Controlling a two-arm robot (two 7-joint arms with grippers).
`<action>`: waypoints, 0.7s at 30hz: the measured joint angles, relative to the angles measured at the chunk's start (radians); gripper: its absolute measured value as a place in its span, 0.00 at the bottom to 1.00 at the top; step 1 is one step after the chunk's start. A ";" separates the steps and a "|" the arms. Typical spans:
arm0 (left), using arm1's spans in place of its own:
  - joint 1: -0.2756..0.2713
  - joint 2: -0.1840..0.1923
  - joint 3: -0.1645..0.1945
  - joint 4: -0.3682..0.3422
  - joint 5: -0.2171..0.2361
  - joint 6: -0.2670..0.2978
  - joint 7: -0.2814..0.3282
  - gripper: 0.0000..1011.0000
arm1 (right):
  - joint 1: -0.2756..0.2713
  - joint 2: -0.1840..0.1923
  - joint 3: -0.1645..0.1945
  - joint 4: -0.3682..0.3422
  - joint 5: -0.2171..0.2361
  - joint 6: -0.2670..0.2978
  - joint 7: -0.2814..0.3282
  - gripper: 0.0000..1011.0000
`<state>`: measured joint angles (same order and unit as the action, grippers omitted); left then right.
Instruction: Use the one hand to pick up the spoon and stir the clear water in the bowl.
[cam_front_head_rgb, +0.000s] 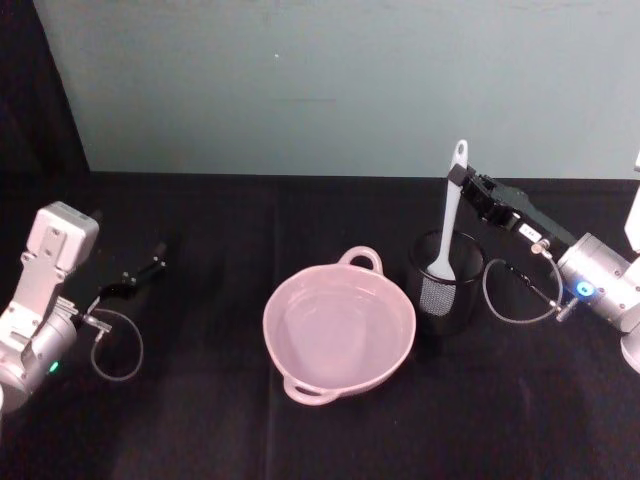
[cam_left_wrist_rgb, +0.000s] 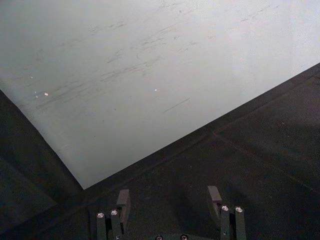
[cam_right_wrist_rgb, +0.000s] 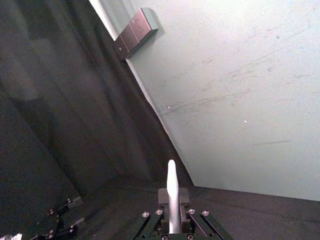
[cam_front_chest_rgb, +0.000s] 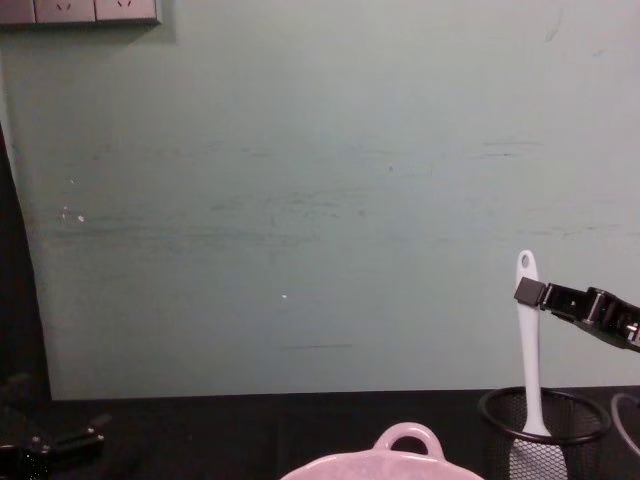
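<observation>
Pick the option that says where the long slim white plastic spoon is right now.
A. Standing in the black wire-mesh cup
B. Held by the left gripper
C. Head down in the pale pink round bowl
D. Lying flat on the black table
A: the white plastic spoon stands head down in the black wire-mesh cup, beside the pink bowl, with the right gripper shut on its handle.

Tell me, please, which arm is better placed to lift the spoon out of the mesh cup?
The right. The right gripper is already at the spoon handle above the mesh cup, while the left gripper sits far left of the bowl.
</observation>
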<state>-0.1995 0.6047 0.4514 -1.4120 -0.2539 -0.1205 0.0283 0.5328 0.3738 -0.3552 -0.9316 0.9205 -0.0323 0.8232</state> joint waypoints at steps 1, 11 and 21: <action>0.000 0.000 0.000 0.000 0.000 0.000 0.000 0.99 | 0.000 0.000 0.000 0.000 0.000 0.000 0.000 0.12; 0.000 0.000 0.000 0.000 0.000 0.000 0.000 0.99 | 0.021 -0.020 0.003 0.065 0.020 0.026 0.024 0.12; 0.000 0.000 0.000 0.000 0.000 0.000 0.000 0.99 | 0.016 -0.013 0.001 0.054 0.020 0.052 0.003 0.36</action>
<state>-0.1995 0.6047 0.4514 -1.4120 -0.2539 -0.1205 0.0283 0.5484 0.3608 -0.3546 -0.8781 0.9402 0.0198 0.8262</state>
